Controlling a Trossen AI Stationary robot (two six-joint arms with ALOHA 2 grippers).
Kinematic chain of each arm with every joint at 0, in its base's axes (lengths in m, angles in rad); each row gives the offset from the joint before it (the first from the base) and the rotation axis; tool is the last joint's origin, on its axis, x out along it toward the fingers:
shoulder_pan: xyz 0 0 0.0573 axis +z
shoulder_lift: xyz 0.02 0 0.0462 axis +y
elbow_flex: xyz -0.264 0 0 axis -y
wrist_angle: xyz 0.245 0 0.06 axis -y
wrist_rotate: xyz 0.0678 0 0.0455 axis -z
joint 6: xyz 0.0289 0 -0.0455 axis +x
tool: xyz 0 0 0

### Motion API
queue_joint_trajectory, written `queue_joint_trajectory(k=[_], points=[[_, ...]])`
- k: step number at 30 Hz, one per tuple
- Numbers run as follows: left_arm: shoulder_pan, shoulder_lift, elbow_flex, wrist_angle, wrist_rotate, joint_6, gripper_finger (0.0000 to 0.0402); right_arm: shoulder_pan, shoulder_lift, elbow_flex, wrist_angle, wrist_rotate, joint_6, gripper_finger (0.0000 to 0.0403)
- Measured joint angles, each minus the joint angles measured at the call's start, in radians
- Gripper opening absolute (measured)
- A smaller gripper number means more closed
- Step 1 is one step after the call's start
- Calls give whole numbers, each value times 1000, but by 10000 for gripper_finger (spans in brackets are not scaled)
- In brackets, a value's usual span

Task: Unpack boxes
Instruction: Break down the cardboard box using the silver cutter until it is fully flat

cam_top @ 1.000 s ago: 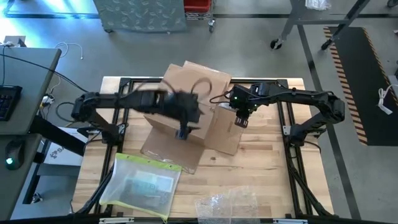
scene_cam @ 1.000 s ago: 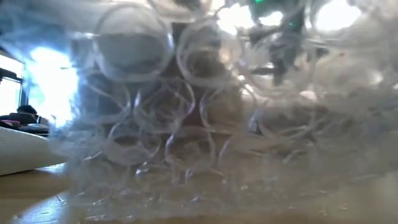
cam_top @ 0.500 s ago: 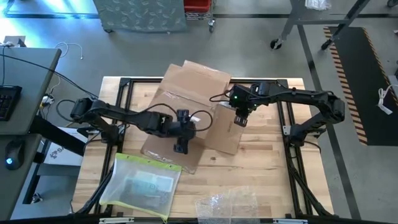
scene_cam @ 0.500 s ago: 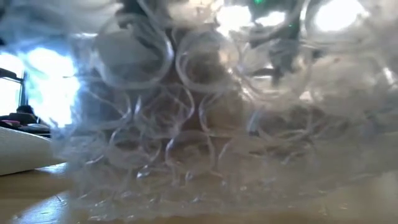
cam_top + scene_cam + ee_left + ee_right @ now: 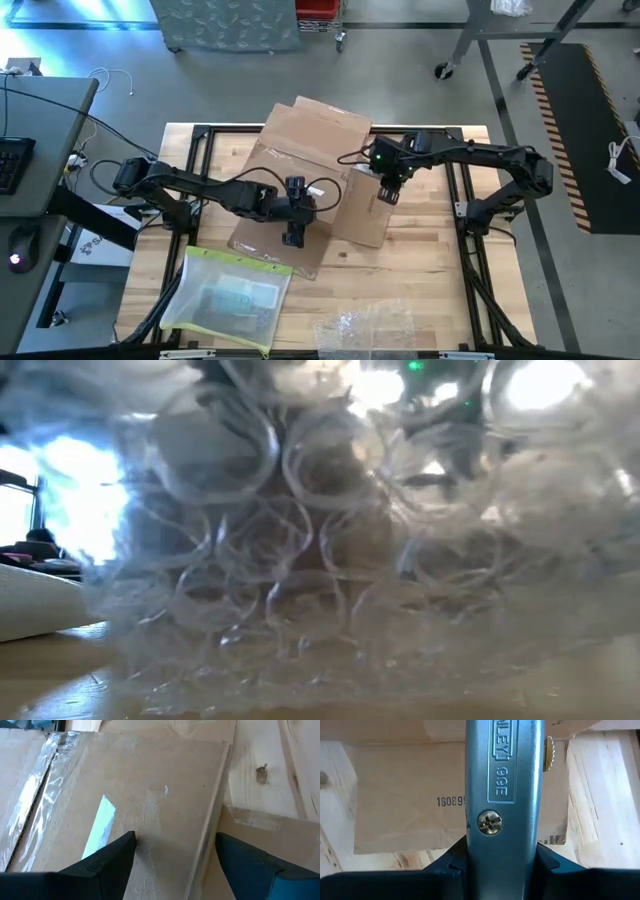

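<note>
The left pincer, fingers spread, has swung down over the box. The right pincer stays clamped on a utility knife beside the box, so cutting can begin.

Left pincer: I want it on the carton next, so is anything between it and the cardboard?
Nothing visible. The left pincer hangs open right over the brown carton, with bare cardboard and a tape strip showing between its fingers. The right pincer, gripping a utility knife, is off to the carton's other side.
</note>
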Motion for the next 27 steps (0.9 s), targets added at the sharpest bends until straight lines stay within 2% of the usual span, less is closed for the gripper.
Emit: queue_joint_trajectory(k=[19, 27], points=[[1, 41, 2, 80, -7, -31, 257, 56, 0, -1, 12, 1, 26, 93], [-5, 78, 3, 113, -116, -71, 257, 74, 1, -1, 8, 8, 38, 93]])
